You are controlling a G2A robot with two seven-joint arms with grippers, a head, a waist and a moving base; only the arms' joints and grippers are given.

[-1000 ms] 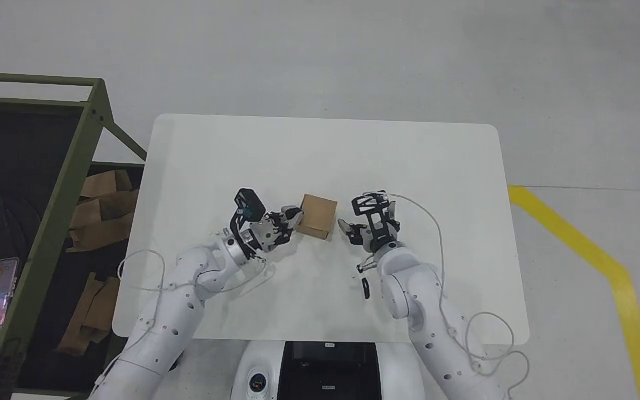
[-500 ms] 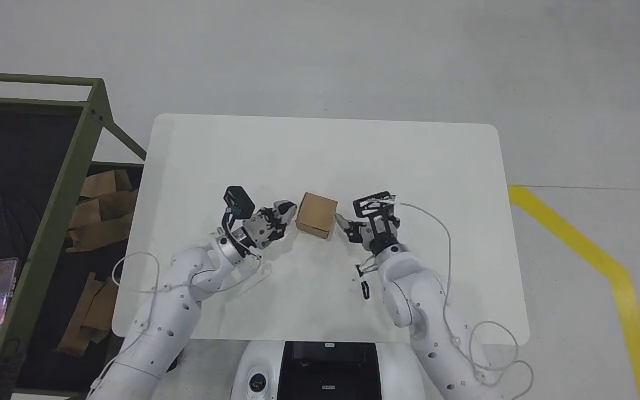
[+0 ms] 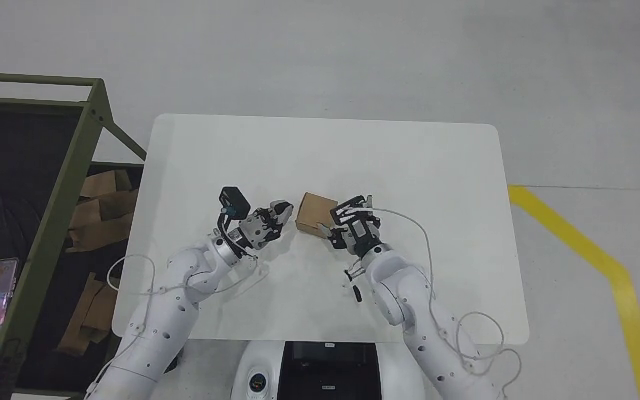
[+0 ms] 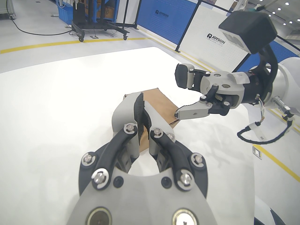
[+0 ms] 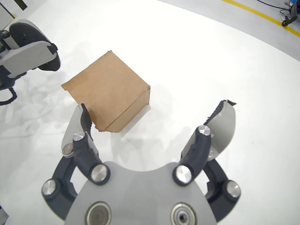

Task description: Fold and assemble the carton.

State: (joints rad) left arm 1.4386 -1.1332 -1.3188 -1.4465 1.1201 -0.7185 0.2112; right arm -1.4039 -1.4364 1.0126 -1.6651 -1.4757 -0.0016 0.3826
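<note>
Brown cardboard carton sits near the middle of the white table, already box-shaped, between the two grippers. Right gripper has its fingers spread wide, one fingertip touching the carton's near lower corner. Left gripper hovers just beside the opposite side, fingers pressed almost together and holding nothing. This looks like the closing stage: squaring the box and tucking a projecting lip (a thin edge juts toward the left gripper). Next, the right probably needs to brace while the left presses in. Table edges lie well apart from the carton, with open surface all round it.
</note>
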